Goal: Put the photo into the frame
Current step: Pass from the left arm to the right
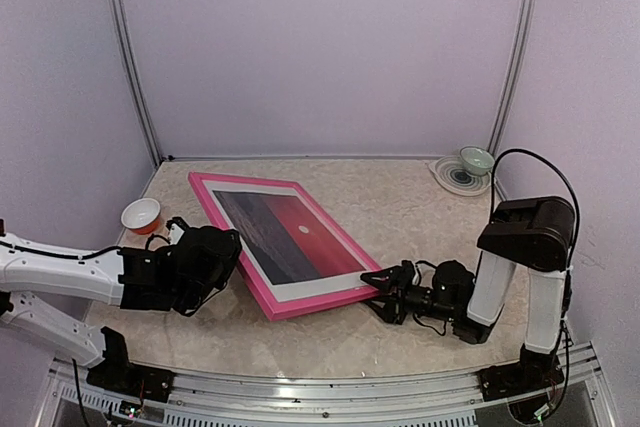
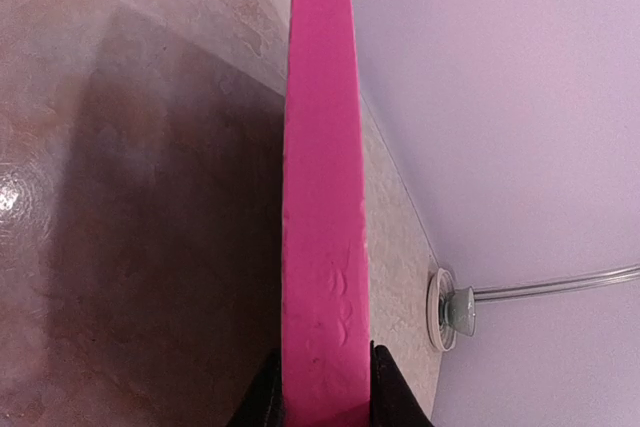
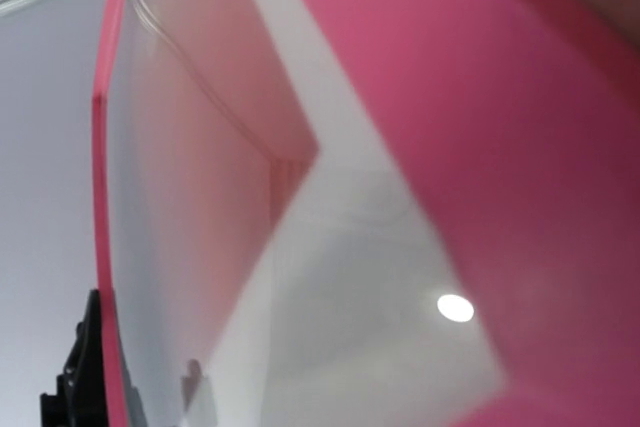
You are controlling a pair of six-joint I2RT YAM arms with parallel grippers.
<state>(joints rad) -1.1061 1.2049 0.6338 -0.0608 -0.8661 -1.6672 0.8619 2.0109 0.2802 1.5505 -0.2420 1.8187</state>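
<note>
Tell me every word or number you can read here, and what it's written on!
None: there are no readable words, numbers or signs anywhere.
The pink frame, the sunset photo, the orange bowl and the pale green bowl carry no writing that shows.

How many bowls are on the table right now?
2. An orange bowl at the left edge, and a pale green bowl on a plate in the far right corner. The frame could hide more.

The pink frame [image 1: 320, 300] is sitting face up at a diagonal, its left edge tipping slightly upward. The red sunset photo [image 1: 285, 232] is showing inside, bordered in white.
</note>
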